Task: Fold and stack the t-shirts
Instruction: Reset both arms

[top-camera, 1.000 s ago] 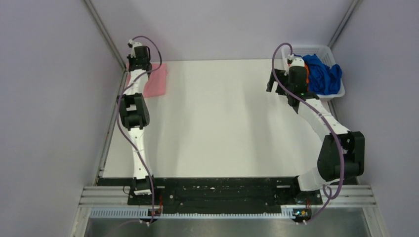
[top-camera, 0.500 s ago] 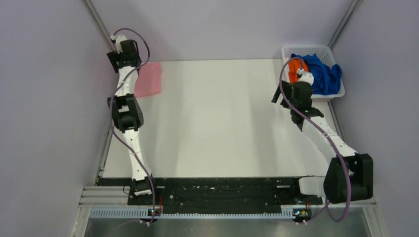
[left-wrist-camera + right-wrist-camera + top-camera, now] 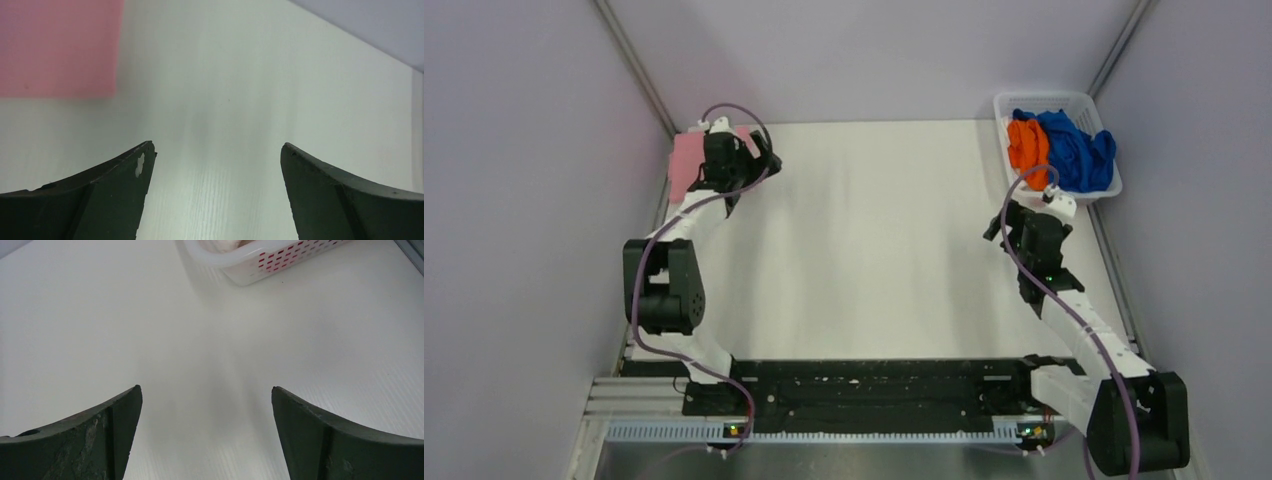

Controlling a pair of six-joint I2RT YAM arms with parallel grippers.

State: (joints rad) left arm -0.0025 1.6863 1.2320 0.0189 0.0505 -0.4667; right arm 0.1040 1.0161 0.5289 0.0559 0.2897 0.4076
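Observation:
A folded light pink t-shirt (image 3: 686,166) lies flat at the table's back left corner, partly under my left arm. In the left wrist view the pink t-shirt (image 3: 57,47) fills the upper left. My left gripper (image 3: 762,155) (image 3: 217,150) hangs just right of it, open, with only bare table between its fingers. The orange t-shirt (image 3: 1027,145) and the blue t-shirt (image 3: 1076,150) lie crumpled in the white basket (image 3: 1108,190) at the back right. My right gripper (image 3: 1024,222) (image 3: 206,390) is open and empty, a little nearer than the basket.
The basket's slotted wall (image 3: 260,257) shows at the top of the right wrist view. Grey walls close in the table on the left, back and right. A black rail (image 3: 874,385) with the arm bases runs along the near edge.
My left arm has swung from the back left corner to the right, off the pink t-shirt. My right arm has drawn back from the basket toward the near side, so the orange t-shirt shows fully.

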